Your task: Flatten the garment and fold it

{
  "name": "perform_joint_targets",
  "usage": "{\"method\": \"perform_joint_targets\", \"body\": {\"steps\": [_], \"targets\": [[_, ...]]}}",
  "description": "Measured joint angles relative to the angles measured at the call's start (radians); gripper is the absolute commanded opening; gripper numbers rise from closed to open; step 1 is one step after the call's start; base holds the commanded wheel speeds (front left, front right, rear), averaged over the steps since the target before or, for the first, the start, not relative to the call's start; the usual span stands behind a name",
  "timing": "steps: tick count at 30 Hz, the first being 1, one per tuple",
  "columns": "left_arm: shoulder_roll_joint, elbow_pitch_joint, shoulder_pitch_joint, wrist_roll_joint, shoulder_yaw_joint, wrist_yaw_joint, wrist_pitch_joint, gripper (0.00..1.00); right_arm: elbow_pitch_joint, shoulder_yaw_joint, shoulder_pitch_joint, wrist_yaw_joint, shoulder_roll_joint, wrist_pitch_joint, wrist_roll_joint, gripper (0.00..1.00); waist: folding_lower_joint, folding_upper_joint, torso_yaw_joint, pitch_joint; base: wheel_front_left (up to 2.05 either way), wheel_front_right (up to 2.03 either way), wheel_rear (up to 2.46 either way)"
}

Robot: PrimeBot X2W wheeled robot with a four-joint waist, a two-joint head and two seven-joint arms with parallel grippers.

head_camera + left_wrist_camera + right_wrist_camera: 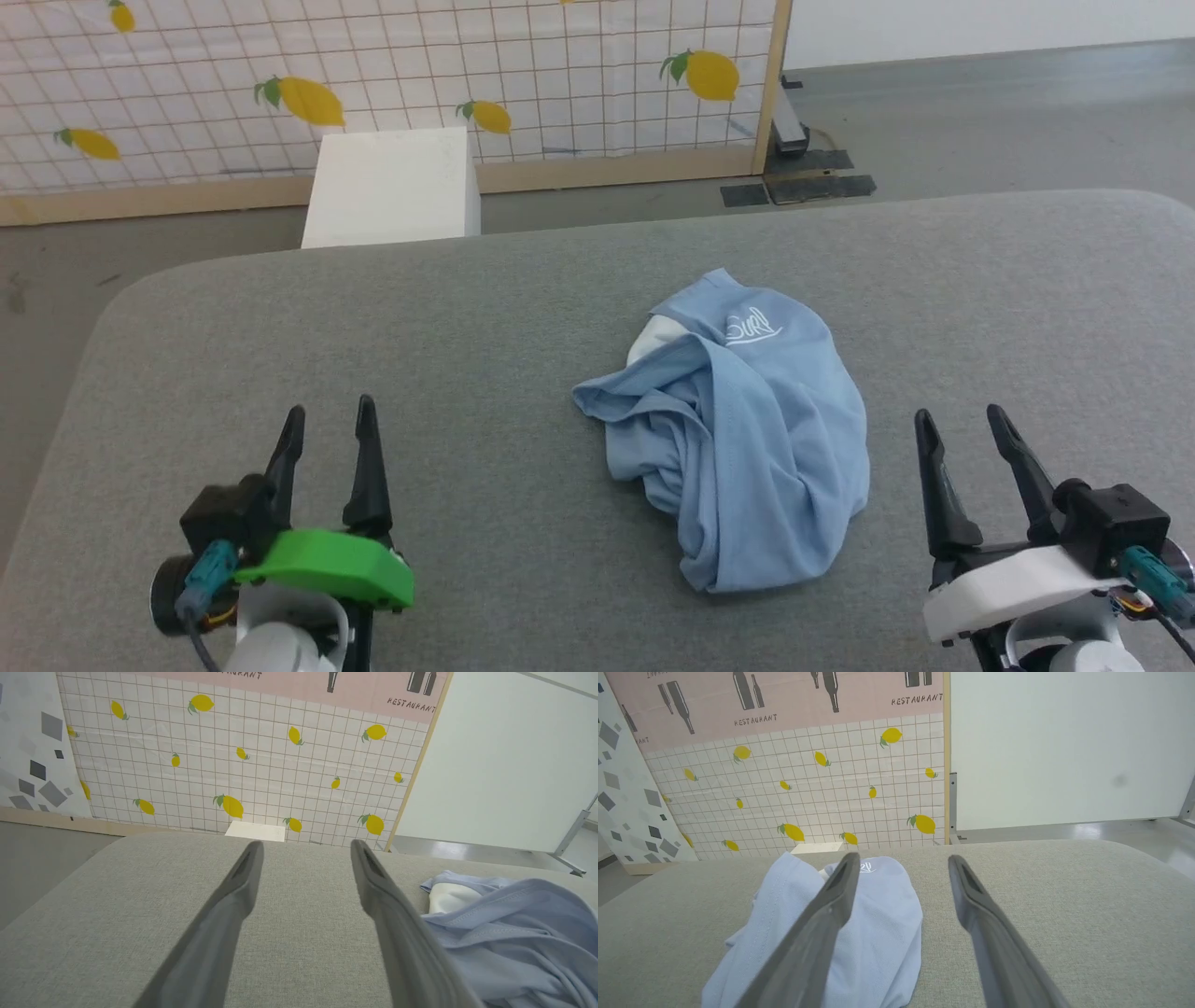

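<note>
The garment (747,439) lies crumpled in a heap on the grey table (467,317), right of centre; it is light blue with a white script logo on top and a bit of white collar showing. My left gripper (330,415) hovers open at the lower left, well clear of the cloth. At the lower right my right gripper (960,418) is open too, just beside the heap's right edge. The left wrist view has the garment (514,933) at its right; in the right wrist view the garment (878,924) sits behind the left finger.
A white box (392,185) stands on the floor beyond the table's far edge. Behind it rises a lemon-print screen (420,75) in a wooden frame. Grey floor (980,112) runs to the right of the screen.
</note>
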Motion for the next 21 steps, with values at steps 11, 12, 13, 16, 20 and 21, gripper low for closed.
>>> {"method": "perform_joint_targets", "body": {"steps": [11,12,13,16,20,21], "targets": [[-0.083,-0.048,0.053,0.096,0.095,-0.074,0.000,1.00,0.030,0.106,-0.111,0.000,-0.002,0.167,0.017,1.00,0.0000,0.0000,0.044,0.029,0.00,0.00,0.00],[-0.086,-0.048,0.053,0.101,0.098,-0.077,0.000,1.00,0.045,0.134,-0.142,0.000,-0.001,0.200,0.021,1.00,0.0000,0.0000,0.048,0.032,0.00,0.00,0.00],[-0.092,-0.048,0.052,0.104,0.102,-0.083,0.000,1.00,0.067,0.162,-0.180,0.000,-0.001,0.241,0.033,1.00,0.0000,0.0000,0.053,0.035,0.00,0.00,0.00],[-0.104,-0.047,0.051,0.112,0.106,-0.098,0.000,1.00,0.146,0.206,-0.278,0.000,0.003,0.362,0.061,1.00,0.0000,0.0000,0.068,0.044,0.00,0.00,0.00],[-0.111,-0.042,0.050,0.114,0.110,-0.113,0.000,1.00,0.277,0.211,-0.372,0.000,0.002,0.528,0.070,1.00,0.0000,0.0000,0.091,0.054,0.00,0.00,0.00],[-0.112,-0.039,0.050,0.116,0.110,-0.117,0.000,1.00,0.311,0.216,-0.388,0.000,0.001,0.576,0.052,1.00,0.0000,0.0000,0.097,0.055,0.00,0.00,0.00]]}}
